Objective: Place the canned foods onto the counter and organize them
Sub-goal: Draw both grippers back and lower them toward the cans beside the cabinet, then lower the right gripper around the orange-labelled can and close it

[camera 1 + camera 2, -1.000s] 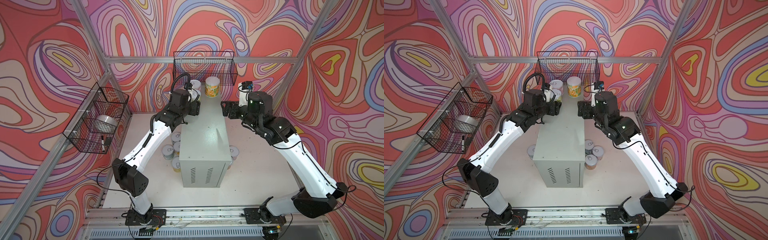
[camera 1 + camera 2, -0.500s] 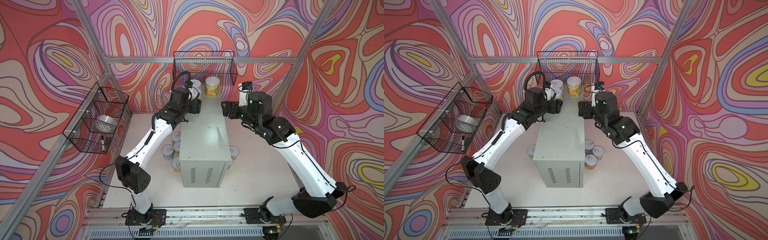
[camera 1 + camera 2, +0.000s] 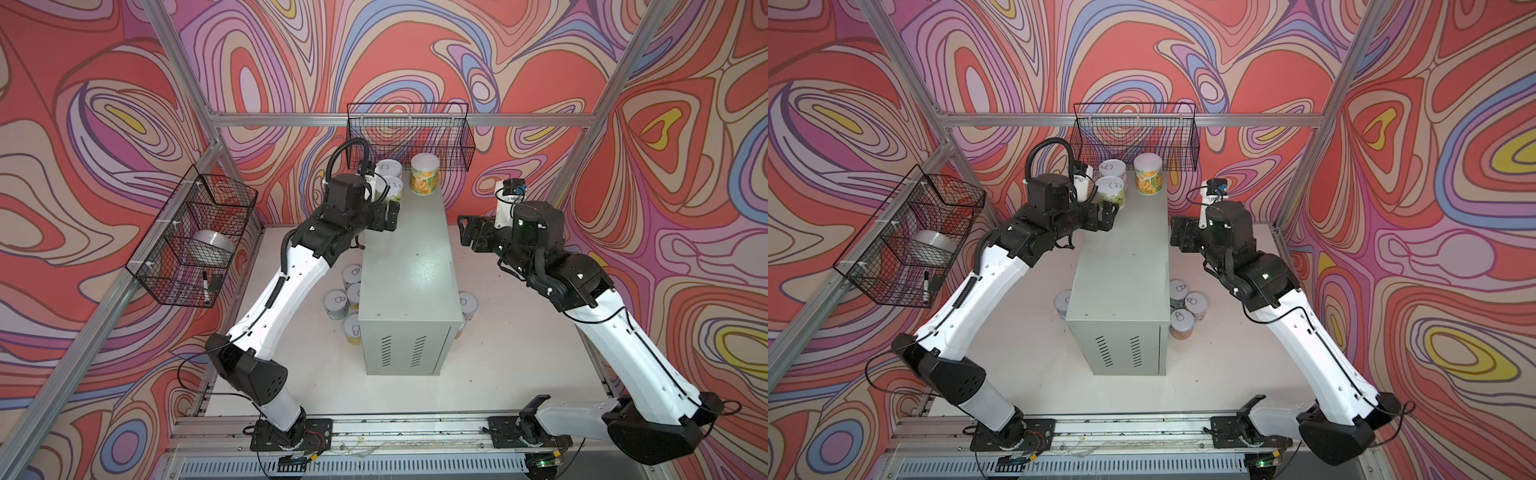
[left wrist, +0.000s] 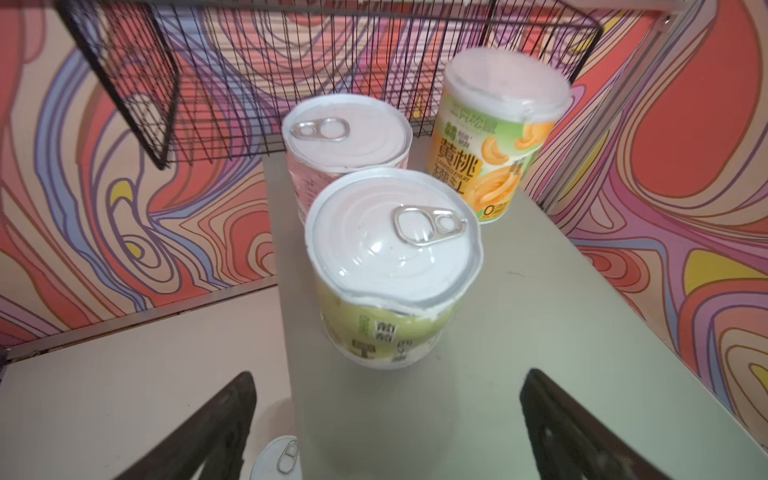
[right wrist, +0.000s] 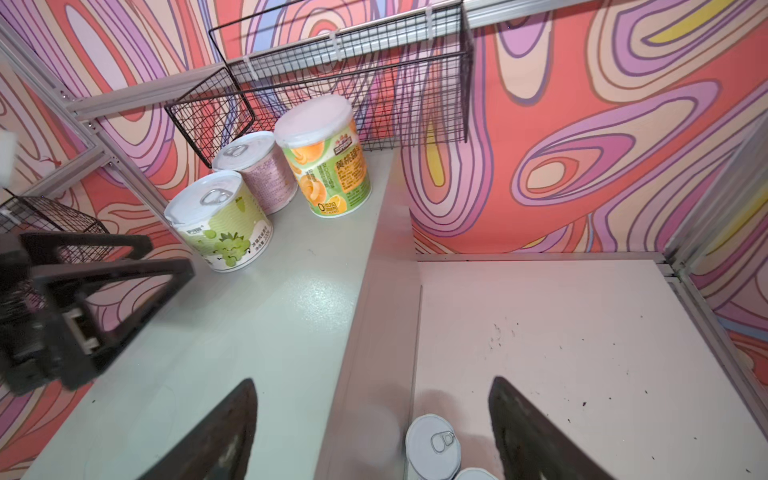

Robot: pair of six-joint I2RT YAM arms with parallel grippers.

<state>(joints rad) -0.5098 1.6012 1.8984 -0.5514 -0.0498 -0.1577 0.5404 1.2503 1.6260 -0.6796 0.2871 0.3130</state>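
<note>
Retreating askew, the empty, wide-open left gripper (image 4: 388, 374) may knock the green can (image 4: 390, 266) off the worktop (image 4: 540, 332). Also open and empty: right gripper (image 5: 372, 381).

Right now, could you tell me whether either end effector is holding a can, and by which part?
Nothing is held. The left end effector stands open before the green can on the counter; the right end effector is open, empty.

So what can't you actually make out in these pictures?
Short pastel-labelled cans beside the tall pale grey metal cabinet: in both top views the cabinet hides some, no full count.
Pink-labelled silver-lidded can: left wrist view, label mostly behind the green-labelled grape can.
White roll: in a top view, the black wire basket mesh obscures what it is.
</note>
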